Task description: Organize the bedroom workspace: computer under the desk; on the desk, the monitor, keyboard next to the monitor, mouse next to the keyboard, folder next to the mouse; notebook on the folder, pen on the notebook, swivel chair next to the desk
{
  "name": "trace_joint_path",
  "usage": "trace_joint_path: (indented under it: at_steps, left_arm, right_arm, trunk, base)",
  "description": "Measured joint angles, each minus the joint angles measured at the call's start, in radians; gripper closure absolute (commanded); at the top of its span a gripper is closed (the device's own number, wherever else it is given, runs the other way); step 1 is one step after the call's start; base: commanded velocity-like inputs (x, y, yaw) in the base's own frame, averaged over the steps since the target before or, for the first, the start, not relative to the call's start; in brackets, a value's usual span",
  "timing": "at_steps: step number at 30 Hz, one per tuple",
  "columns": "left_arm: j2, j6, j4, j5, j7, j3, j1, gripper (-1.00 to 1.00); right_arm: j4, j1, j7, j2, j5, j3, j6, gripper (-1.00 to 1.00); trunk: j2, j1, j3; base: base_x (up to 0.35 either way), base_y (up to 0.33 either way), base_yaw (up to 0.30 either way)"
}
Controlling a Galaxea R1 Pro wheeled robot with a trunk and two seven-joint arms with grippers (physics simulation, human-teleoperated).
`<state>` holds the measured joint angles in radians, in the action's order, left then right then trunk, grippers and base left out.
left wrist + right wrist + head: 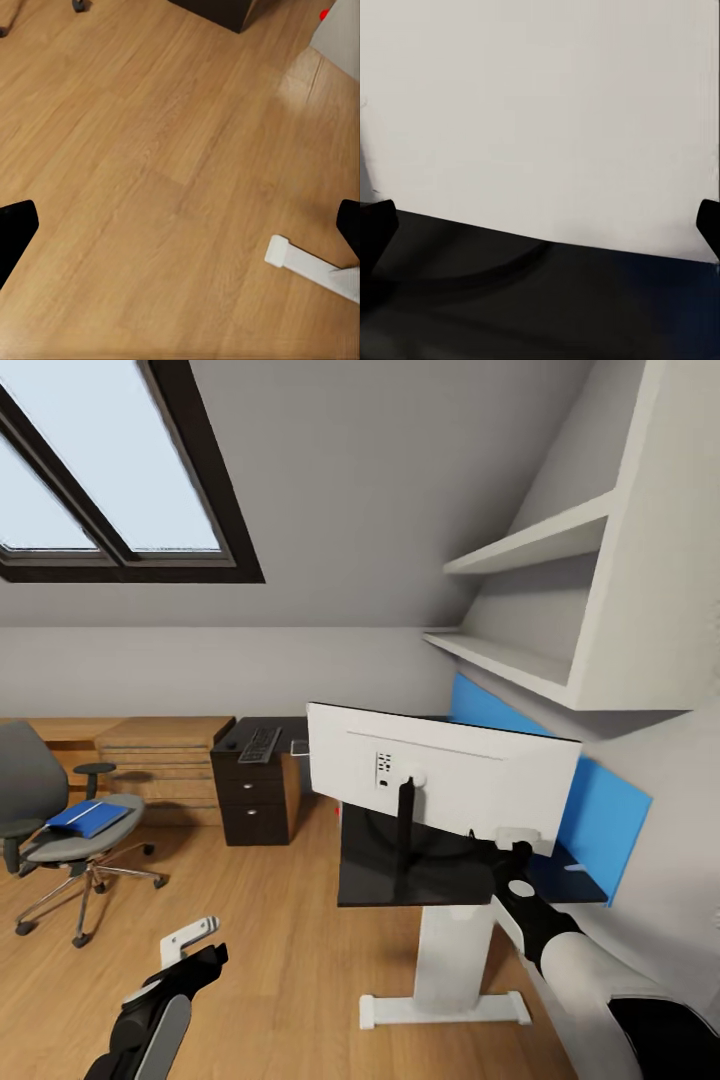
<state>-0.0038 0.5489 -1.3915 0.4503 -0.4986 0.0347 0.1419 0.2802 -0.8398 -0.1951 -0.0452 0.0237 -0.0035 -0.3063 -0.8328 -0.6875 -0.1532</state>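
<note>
Reaching w/ right gripper [514, 847] toward lower rear edge of monitor [470, 770]: fingers spread wide, nothing between them; right wrist view has the white back panel close ahead, black desk [375, 875] top beneath. Monitor stands upright on near wing of desk, white back facing the robot, slim black stand [405, 830] at centre. Left gripper [195, 945] hangs low over wood floor [270, 950], jaws apart, empty. Keyboard [260, 744] lies on far wing above drawer unit [255, 795]; a small flat item beside it, too small to name. Folder [88, 817], blue, flat on seat of swivel chair [70, 830], well apart from desk. Step in hand, judged: gripping/turning monitor so screen faces the seat side. Advice: take hold low on panel near stand, not at a far corner; close gently; keep round base on desktop while rotating; go slow, a thin panel tips easily; watch the blue wall panel [600, 810] just behind.
</note>
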Motion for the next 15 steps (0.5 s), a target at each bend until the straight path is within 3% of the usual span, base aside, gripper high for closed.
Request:
trace_joint_path:
  at_steps: [11,15]
  left_arm:
    - [0.0,-0.006,-0.064,0.0,-0.002,0.003,0.001,-1.0]
    - [0.0,-0.007,-0.077,0.001,-0.002,0.003,0.001,-1.0]
  right_arm:
    - [-0.001,0.0,-0.007,-0.015,-0.001,-0.017,0.009,-1.0]
    - [-0.001,0.0,-0.032,-0.016,-0.001,-0.035,0.009,-1.0]
  trunk:
    - [0.0,0.0,0.0]
    - [0.0,0.0,0.0]
  base:
    - [0.001,-0.068,0.0]
    - [0.127,-0.02,0.0]
